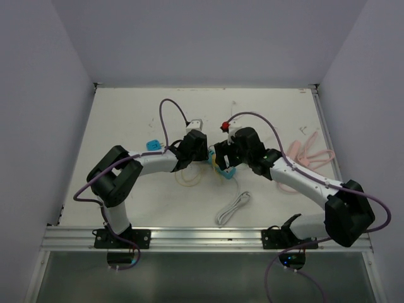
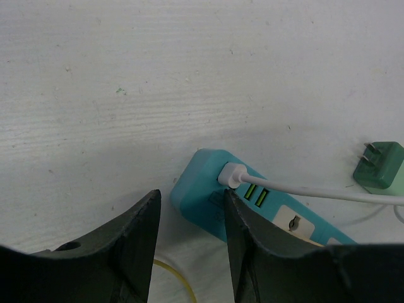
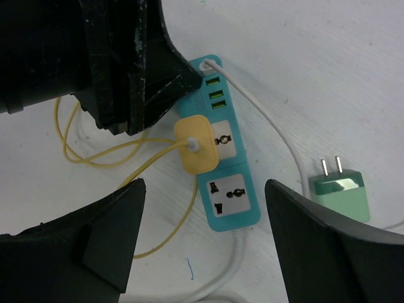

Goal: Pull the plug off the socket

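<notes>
A teal power strip (image 3: pixel 226 165) lies on the white table. A yellow plug (image 3: pixel 197 144) with a yellow cable sits in its middle socket. A white USB plug (image 2: pixel 231 175) with a white cable sits in the port at its end. My left gripper (image 2: pixel 191 201) is open, low over the strip's USB end, and the strip's corner (image 2: pixel 201 196) lies between its fingers. Its black fingers (image 3: pixel 165 71) show in the right wrist view beside the USB ports. My right gripper (image 3: pixel 205 189) is wide open above the strip's other end, near the empty socket. Both grippers meet mid-table (image 1: pixel 216 158).
A green two-pin adapter (image 3: pixel 341 192) lies just right of the strip, also in the left wrist view (image 2: pixel 380 165). Yellow cable loops (image 3: pixel 95 154) lie to the left. A coiled white cable (image 1: pixel 232 208), pink cable (image 1: pixel 309 154) and a blue item (image 1: pixel 153 145) lie around.
</notes>
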`<state>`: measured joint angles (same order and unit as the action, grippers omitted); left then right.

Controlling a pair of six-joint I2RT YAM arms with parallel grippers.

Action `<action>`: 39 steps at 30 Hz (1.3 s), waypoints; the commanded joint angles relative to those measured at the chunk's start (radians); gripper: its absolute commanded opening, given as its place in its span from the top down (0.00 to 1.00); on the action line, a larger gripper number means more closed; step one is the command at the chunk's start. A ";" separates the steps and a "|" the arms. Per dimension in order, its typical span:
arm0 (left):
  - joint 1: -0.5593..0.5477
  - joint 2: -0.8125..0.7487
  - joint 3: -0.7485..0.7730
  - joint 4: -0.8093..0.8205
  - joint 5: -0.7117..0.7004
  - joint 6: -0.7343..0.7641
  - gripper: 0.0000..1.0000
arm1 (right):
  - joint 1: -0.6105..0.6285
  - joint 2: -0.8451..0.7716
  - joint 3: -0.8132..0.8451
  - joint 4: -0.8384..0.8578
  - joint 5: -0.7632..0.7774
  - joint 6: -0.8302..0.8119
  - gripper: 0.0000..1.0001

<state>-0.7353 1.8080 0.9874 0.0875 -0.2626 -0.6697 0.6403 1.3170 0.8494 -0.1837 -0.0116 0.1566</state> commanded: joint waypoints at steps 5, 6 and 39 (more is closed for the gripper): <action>0.008 0.011 -0.024 -0.115 -0.003 0.021 0.52 | 0.053 0.088 0.068 0.067 0.009 -0.043 0.21; 0.008 0.011 -0.023 -0.115 -0.003 0.022 0.52 | 0.056 0.088 0.068 0.072 0.009 -0.043 0.22; 0.008 0.043 0.008 -0.143 0.003 0.021 0.53 | 0.058 0.265 0.034 0.240 0.053 -0.074 0.92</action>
<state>-0.7292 1.8103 0.9974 0.0715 -0.2470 -0.6697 0.7002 1.5978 0.8837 -0.0322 0.0109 0.0719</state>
